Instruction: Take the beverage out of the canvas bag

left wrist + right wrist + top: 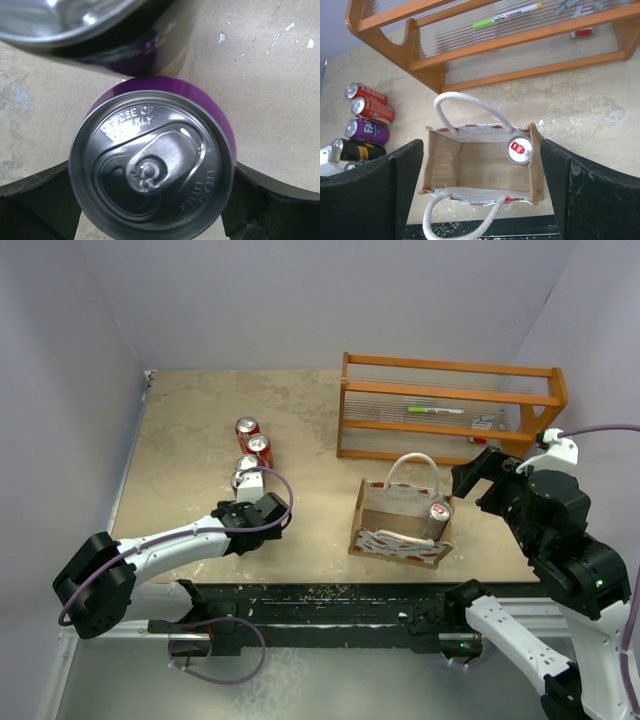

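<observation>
Right jaws are hovering apart above the bag (440, 165); descending centred on the can (519, 150), right of centre, seems best; left jaws wide open.

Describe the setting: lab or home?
Likely a lab test cell: plain walls box in the table, two robot arms are mounted at its near edge, and the canvas bag, soda cans and orange rack look staged.
</observation>
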